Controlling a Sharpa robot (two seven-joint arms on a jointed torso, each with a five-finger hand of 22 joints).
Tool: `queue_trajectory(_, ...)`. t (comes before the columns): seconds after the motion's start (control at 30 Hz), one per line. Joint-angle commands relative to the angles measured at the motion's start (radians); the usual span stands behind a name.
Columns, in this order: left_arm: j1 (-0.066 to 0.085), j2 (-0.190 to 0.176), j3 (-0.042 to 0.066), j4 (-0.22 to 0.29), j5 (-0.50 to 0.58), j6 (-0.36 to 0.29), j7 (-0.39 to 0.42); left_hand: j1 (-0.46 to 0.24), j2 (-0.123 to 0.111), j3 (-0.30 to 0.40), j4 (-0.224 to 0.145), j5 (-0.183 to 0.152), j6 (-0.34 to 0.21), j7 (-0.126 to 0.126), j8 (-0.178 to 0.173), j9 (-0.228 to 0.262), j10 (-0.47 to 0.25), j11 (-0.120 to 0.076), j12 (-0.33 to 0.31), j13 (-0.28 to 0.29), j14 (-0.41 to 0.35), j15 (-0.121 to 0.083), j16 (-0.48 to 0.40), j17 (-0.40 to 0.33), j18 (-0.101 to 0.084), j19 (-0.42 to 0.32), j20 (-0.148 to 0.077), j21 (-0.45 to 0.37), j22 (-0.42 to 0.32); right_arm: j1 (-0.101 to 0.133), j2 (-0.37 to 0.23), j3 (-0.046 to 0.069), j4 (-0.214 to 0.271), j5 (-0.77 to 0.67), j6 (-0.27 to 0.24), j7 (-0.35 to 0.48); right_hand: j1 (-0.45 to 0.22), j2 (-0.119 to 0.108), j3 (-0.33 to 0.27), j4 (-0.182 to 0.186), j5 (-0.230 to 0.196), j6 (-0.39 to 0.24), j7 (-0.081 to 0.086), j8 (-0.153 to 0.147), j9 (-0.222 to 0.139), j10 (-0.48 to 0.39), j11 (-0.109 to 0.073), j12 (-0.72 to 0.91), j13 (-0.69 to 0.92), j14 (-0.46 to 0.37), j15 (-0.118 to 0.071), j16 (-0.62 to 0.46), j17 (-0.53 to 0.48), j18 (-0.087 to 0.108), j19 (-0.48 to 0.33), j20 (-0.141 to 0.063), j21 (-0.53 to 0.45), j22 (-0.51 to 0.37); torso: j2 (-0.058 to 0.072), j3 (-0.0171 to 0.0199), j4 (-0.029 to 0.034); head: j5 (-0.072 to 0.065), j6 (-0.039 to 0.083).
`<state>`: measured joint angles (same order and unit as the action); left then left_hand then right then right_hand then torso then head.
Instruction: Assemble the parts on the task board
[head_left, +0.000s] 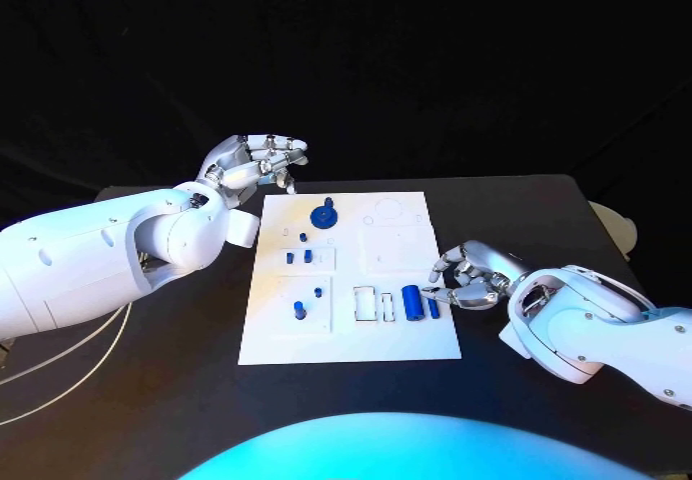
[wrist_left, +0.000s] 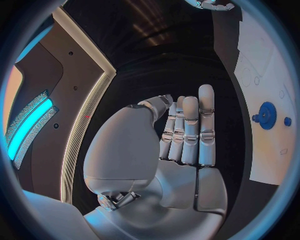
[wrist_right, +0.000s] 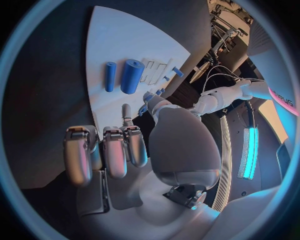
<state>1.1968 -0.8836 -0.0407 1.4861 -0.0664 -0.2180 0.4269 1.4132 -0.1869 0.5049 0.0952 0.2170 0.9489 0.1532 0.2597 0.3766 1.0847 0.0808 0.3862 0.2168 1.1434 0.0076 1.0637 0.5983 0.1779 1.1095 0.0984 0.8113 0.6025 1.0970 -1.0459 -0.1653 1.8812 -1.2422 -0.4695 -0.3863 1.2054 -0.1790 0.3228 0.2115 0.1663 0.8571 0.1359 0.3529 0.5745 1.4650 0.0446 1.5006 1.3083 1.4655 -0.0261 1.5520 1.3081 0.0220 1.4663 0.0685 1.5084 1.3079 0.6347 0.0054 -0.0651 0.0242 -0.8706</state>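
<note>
Task board (head_left: 351, 335) looks part-assembled to you: gear (head_left: 326, 215) seated, two cylinders (head_left: 411, 302) loose; left hand (head_left: 257, 162) and right hand (head_left: 469, 275) curled, empty.

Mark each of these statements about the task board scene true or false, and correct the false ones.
1. The left hand holds a blue part. False: it is held above the table beyond the task board's far left corner, with nothing in it.
2. A blue gear lies on the board's far half. True.
3. The right hand is at the board's right edge, close to the thick blue cylinder. True.
4. The thick blue cylinder lies on the black table, off the board. False: it lies on the white board, beside a thinner blue pin.
5. The right hand grips the gear. False: the gear lies untouched, far from that hand.
</note>
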Motion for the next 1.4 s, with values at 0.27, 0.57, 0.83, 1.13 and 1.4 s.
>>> queue_trajectory(0.27,0.001,-0.001,0.000,0.008,0.004,0.019,0.008,-0.004,0.010,-0.007,0.001,0.004,0.004,-0.002,0.004,0.001,-0.009,0.001,0.008,0.001,-0.008,0.001,-0.004,-0.002,0.006,0.004,-0.003,-0.008,-0.002,-0.022,0.055,-0.001,-0.033,-0.088,0.010,-0.113,-0.027,-0.011,-0.031,0.038,0.020,0.005,-0.009,0.009,0.005,0.023,0.003,-0.006,0.147,0.095,0.002,0.007,0.211,-0.006,0.081,0.009,0.005,0.216,0.001,0.0015,-0.0013,-0.005,-0.001)
queue_trajectory(0.57,0.000,0.000,0.000,0.007,0.004,0.025,0.007,-0.004,0.011,-0.007,0.001,0.004,0.004,-0.002,0.004,0.001,-0.009,0.001,0.008,0.002,-0.008,0.002,-0.004,-0.002,0.006,0.004,-0.003,-0.008,-0.002,-0.033,0.093,-0.002,-0.056,-0.107,0.036,-0.130,-0.033,-0.013,-0.056,0.059,0.007,0.011,-0.012,0.015,0.008,0.021,0.000,-0.009,0.146,0.094,-0.001,0.007,0.208,-0.005,0.080,0.007,0.003,0.216,0.000,0.0013,-0.0001,-0.001,-0.002)
queue_trajectory(0.83,0.000,0.002,0.000,0.005,0.004,0.028,0.006,-0.004,0.011,-0.007,0.001,0.004,0.004,-0.002,0.004,0.001,-0.009,0.001,0.008,0.002,-0.008,0.002,-0.004,-0.002,0.006,0.004,-0.003,-0.008,-0.002,-0.039,0.114,-0.002,-0.063,-0.101,0.058,-0.125,-0.038,-0.011,-0.086,0.076,-0.023,0.016,-0.016,0.021,0.012,0.024,-0.003,-0.008,0.151,0.094,-0.003,0.007,0.210,-0.006,0.081,0.005,0.006,0.219,0.000,0.0022,-0.0020,0.005,-0.002)
queue_trajectory(1.13,-0.002,0.008,-0.003,-0.008,0.005,0.030,0.006,-0.004,0.011,-0.007,0.001,0.004,0.004,-0.002,0.004,0.001,-0.009,0.001,0.008,0.002,-0.008,0.002,-0.004,-0.002,0.006,0.004,-0.003,-0.008,-0.002,-0.055,0.118,-0.002,-0.073,-0.109,0.107,-0.128,-0.040,-0.005,-0.106,0.077,-0.040,0.024,-0.019,0.027,0.014,0.024,-0.006,-0.010,0.150,0.095,-0.005,0.007,0.213,-0.007,0.082,0.003,0.008,0.220,0.000,0.0014,-0.0039,0.008,-0.002)
queue_trajectory(1.4,-0.002,0.009,-0.005,-0.012,0.005,0.031,0.006,-0.005,0.012,-0.006,0.002,0.005,0.004,-0.002,0.005,0.001,-0.010,0.001,0.009,0.002,-0.009,0.002,-0.004,-0.002,0.006,0.004,-0.003,-0.009,-0.003,-0.063,0.131,-0.003,-0.084,-0.152,0.153,-0.132,-0.013,0.001,-0.115,0.070,-0.044,0.031,-0.022,0.033,0.017,0.024,-0.009,-0.010,0.152,0.095,-0.008,0.008,0.215,-0.007,0.082,0.001,0.010,0.222,-0.001,0.0024,0.0003,0.004,-0.002)
